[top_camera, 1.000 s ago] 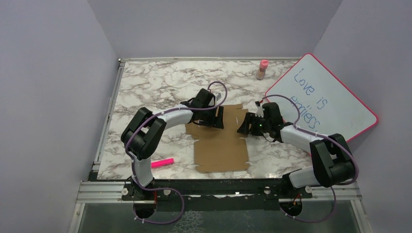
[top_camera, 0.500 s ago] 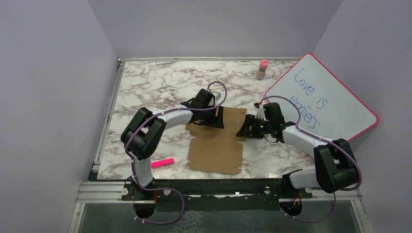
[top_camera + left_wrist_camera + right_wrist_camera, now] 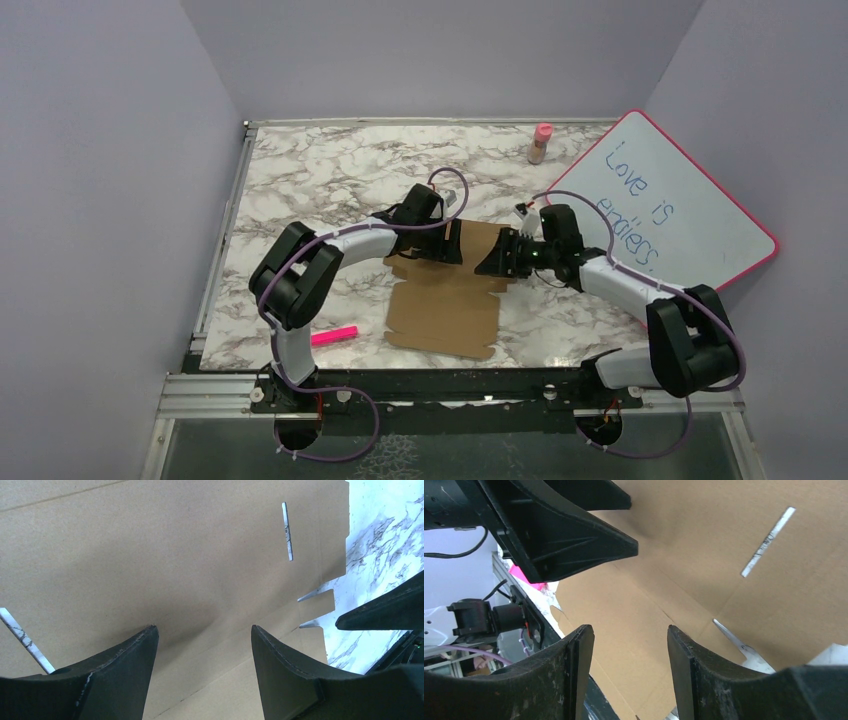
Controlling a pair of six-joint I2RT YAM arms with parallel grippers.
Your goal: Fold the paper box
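In the overhead view the left arm [image 3: 300,275] is mounted at 7 o'clock, its elbow is bent at 9 o'clock, and its forearm is stretched toward 2 o'clock to the middle. The left gripper [image 3: 447,243] is tipped downward and its jaws are held well apart. The right arm [image 3: 640,290] is mounted at 5 o'clock, folded at 4 o'clock, and extended toward 10 o'clock. The right gripper [image 3: 493,262] is aimed toward 9 o'clock, just beside the left one, and its jaws are spread too. In the right wrist view the left gripper's fingers [image 3: 574,535] are seen at 11 o'clock
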